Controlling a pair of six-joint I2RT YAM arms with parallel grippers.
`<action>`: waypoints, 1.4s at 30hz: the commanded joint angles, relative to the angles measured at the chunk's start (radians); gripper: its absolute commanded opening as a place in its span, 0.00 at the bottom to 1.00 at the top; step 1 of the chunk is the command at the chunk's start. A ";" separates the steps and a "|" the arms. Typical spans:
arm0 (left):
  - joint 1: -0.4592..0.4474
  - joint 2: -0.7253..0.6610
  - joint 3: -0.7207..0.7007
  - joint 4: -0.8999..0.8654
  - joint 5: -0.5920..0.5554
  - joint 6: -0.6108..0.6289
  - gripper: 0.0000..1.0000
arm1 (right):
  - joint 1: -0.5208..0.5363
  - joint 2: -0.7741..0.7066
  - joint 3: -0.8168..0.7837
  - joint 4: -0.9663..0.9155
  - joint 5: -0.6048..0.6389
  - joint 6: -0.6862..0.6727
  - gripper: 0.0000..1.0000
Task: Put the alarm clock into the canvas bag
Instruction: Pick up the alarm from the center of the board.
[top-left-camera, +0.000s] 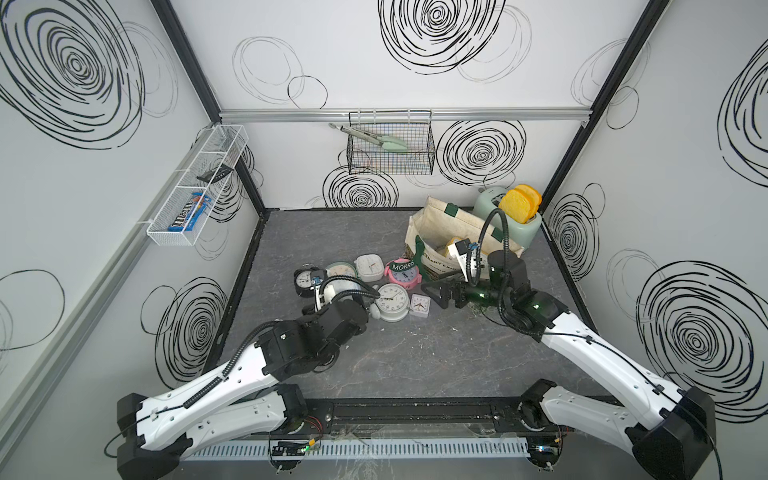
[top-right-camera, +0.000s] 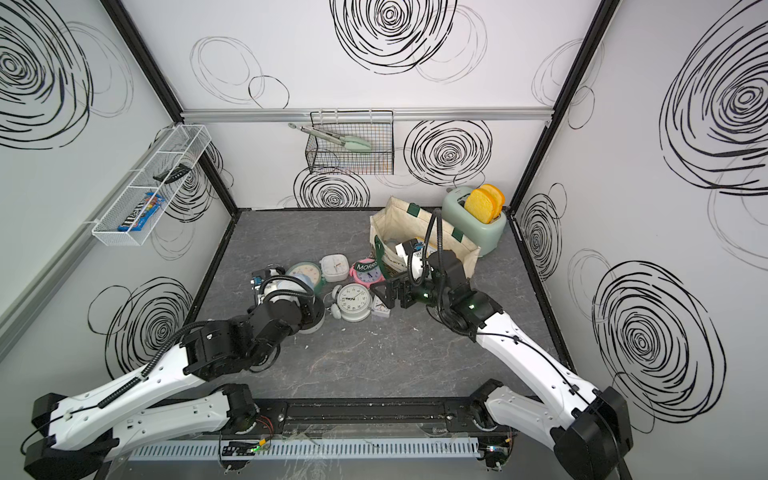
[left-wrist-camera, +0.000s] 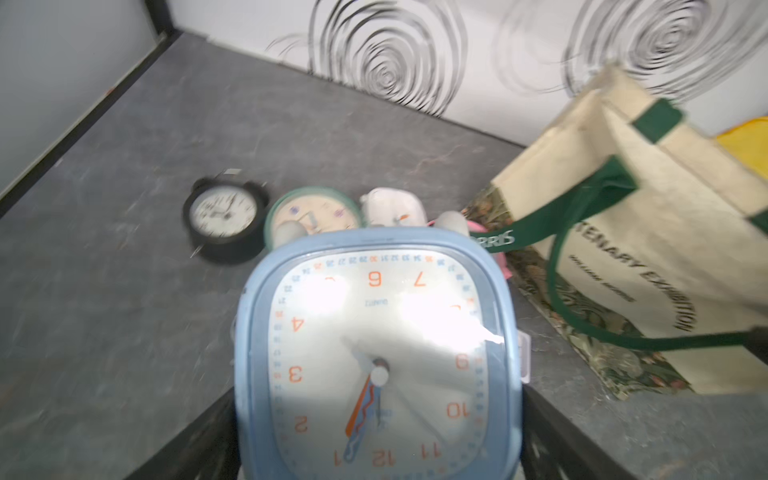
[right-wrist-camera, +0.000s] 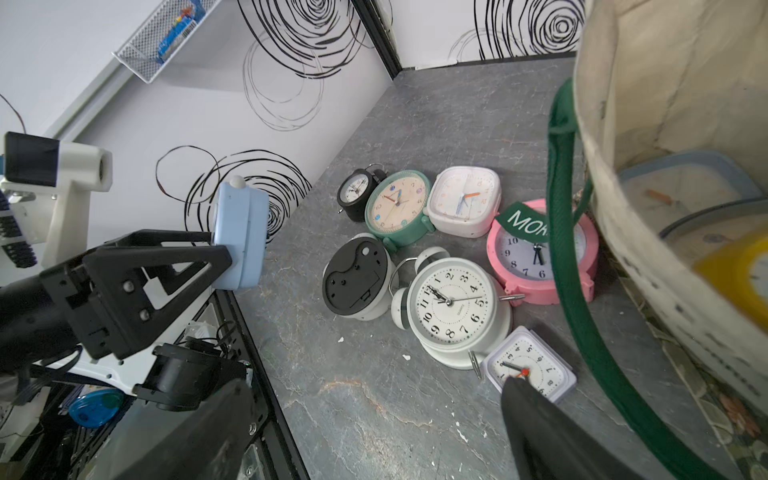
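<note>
Blue-rimmed and square, the alarm clock (left-wrist-camera: 376, 357) fills the left wrist view. It is clamped by its sides between the widely spread fingers of the left gripper (right-wrist-camera: 210, 247) and seems to be held clear of the table (top-left-camera: 395, 365), its face toward the wrist. From it the canvas bag (left-wrist-camera: 685, 249) lies to the robot's right and a little farther back, standing with its mouth upward and its long side running roughly across the table. Between the two lie the loose clocks (right-wrist-camera: 453, 307). The right gripper (top-left-camera: 438, 294) is nearer the bag, jaws apart and clasping nothing, with one finger apparently hooked through the green handle (right-wrist-camera: 565, 270), which looks taut. By my reading, the coming move is a carry rightward, high enough to clear the near rim.
</note>
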 joint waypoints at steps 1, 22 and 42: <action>0.017 -0.070 -0.101 0.545 0.087 0.501 0.90 | -0.039 -0.014 0.091 -0.068 -0.062 0.006 0.97; 0.202 0.061 -0.299 1.334 0.745 0.750 0.88 | 0.068 0.209 0.459 -0.277 -0.112 -0.085 0.97; 0.220 0.095 -0.297 1.264 0.674 0.755 0.88 | 0.142 0.248 0.489 -0.234 -0.030 -0.027 0.72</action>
